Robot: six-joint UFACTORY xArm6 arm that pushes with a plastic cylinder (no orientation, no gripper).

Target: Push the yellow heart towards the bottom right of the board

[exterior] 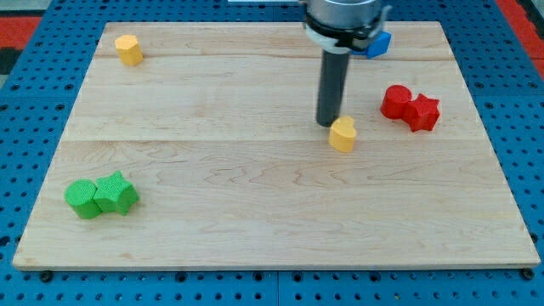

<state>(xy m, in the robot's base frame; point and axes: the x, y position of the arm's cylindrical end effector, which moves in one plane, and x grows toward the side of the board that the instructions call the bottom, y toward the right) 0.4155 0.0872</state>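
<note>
my tip (328, 124) | touching yellow heart (342, 134), its upper left | end effector: bare rod, holds nothing

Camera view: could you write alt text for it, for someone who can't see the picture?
A dark rod's tip rests just up-left of a yellow heart on a wooden board. Two touching red blocks sit to the view's right, two touching green blocks at bottom left, another yellow block at top left, and a blue block is partly hidden behind the arm.

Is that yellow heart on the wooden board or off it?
On. The yellow heart lies on the board, right of centre, my tip at its upper-left side.
</note>
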